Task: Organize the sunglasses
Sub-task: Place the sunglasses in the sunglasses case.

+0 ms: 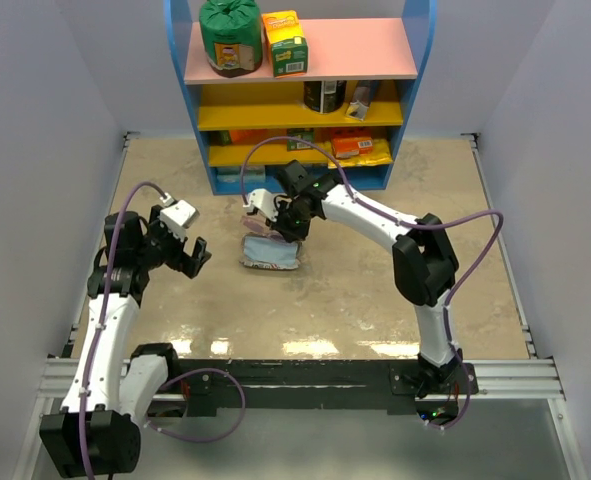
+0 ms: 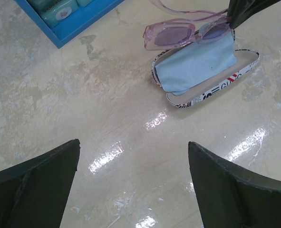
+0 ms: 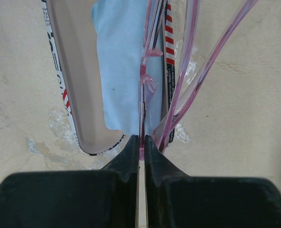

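Beige tabletop (image 2: pixel 59 95) | R tool (image 3: pixel 140 138) pinched on sunglasses (image 2: pixel 171 34) | L tool (image 2: pixel 133 145) wide open

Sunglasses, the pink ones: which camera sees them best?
The left wrist view: the sunglasses show both pink lenses clearly. The right wrist view sees only thin frame edge-on, pinched in the right gripper. The top view barely shows them.

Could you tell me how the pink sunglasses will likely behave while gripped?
The pink-tinted, thin-framed plastic sunglasses look light; their slender temple arms probably flex and could snap. Pinched on one thin edge by the right gripper, they may pivot or slip.
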{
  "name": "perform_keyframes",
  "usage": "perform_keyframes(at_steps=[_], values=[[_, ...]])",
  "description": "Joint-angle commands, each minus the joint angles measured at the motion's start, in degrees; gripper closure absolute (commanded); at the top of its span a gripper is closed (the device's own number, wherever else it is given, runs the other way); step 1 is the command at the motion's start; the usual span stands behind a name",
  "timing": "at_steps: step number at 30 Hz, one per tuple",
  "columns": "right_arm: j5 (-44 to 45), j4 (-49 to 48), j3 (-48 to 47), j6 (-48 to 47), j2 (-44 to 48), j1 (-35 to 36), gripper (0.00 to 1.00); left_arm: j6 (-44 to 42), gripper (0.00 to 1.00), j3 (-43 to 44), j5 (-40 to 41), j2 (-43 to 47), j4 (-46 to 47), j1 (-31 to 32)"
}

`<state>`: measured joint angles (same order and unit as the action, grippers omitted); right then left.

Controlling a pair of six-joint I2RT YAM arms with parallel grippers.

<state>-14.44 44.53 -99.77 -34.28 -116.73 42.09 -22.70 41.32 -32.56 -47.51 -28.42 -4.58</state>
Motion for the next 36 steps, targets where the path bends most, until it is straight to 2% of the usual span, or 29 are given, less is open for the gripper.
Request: perform_keyframes(at_steps=[1, 17, 30, 36], values=[[0.2, 1.0, -2.0, -0.2, 1.2, 1.1, 1.00, -1.6, 0.01, 0.0, -2.9, -0.9, 0.7, -1.2], [1.4, 2.9, -1.3, -1.1, -0.3, 1.9, 1.00, -1.7, 0.01, 0.0, -3.2, -1.1, 0.5, -2.4], [4.9, -1.6, 0.2, -0.9, 3.3, 2.0, 1.00, -1.8, 0.01, 0.2, -3.5, -1.2, 0.4, -3.4], [3.9, 0.0, 0.4, -0.7, 0.6, 2.0, 1.00, -1.8, 0.01, 0.1, -3.5, -1.2, 0.5, -3.8]])
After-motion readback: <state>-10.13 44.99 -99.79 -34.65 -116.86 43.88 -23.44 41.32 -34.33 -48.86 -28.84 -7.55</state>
